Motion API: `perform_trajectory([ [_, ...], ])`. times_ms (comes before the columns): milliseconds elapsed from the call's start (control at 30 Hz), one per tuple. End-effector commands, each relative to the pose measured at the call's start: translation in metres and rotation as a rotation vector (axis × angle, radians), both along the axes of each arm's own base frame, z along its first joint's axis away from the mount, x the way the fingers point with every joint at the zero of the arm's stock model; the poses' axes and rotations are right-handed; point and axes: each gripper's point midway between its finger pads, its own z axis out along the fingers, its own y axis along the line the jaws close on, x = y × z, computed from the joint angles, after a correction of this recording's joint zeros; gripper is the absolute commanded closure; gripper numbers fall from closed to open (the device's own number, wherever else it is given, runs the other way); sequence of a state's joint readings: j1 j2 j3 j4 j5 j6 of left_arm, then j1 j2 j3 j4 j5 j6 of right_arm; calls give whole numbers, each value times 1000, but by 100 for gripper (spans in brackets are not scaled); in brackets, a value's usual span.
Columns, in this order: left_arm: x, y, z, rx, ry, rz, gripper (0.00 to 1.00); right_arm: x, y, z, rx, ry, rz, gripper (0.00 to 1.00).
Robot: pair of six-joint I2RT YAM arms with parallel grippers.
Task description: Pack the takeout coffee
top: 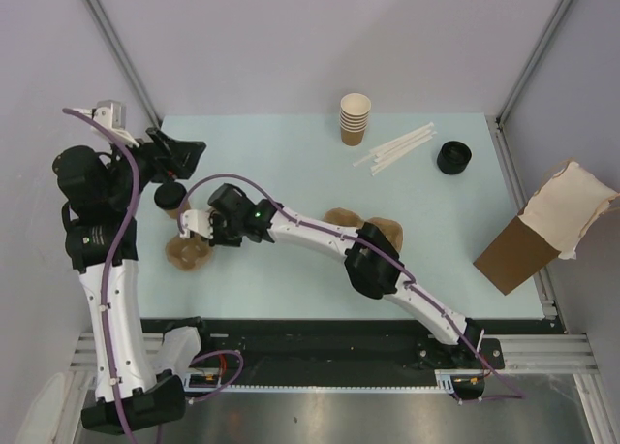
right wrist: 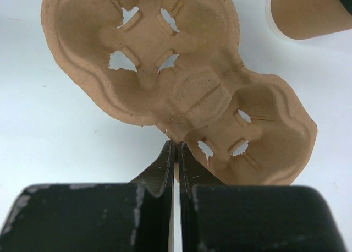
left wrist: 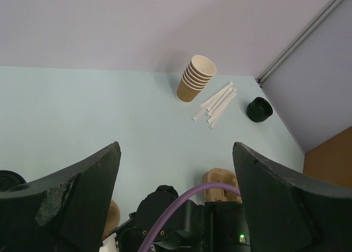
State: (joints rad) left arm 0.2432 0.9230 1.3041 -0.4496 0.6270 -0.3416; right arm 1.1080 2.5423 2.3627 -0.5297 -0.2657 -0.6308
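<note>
The right claw (right wrist: pixel 176 148) is shut tight on the near edge of the pulp tray (right wrist: pixel 165 70), pinching it at the waist between the two cup holes. The left claw (left wrist: pixel 175 153) is wide open and holds nothing. The coffee cup (top: pixel 171 196), black lid on, stands on the table (top: pixel 291 163) just beside the tray, outside the left claw's fingers.

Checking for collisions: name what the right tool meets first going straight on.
The pulp cup tray; the right tool, shut, points at its narrow waist, seemingly touching the edge.
</note>
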Motion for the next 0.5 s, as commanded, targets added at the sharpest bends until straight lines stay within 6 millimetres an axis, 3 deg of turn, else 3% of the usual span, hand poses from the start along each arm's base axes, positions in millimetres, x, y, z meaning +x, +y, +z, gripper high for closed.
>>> perform_trajectory([
  [0, -9, -4, 10, -16, -40, -43, 12, 6, 27, 15, 93, -106, 36, 100],
  [67, -10, -2, 9, -16, -38, -40, 11, 5, 30, 13, 96, -119, 25, 98],
  [133, -9, -1, 5, -18, -29, -40, 11, 11, 30, 16, 94, -141, -22, 85],
  [167, -10, -1, 4, -16, -30, -42, 12, 12, 30, 19, 96, -145, -37, 68],
  [233, -9, -1, 3, -20, -30, -45, 11, 13, 28, 32, 106, -146, -54, 50],
  [267, -9, -2, 3, -27, -25, -47, 11, 16, 24, 36, 104, -143, -62, 36],
  [433, -11, -5, 15, -40, -54, -63, 8, 27, 1, 85, 120, -156, -106, 24],
  [467, -11, -5, 17, -41, -60, -63, 7, 26, -9, 103, 124, -154, -115, 22],
])
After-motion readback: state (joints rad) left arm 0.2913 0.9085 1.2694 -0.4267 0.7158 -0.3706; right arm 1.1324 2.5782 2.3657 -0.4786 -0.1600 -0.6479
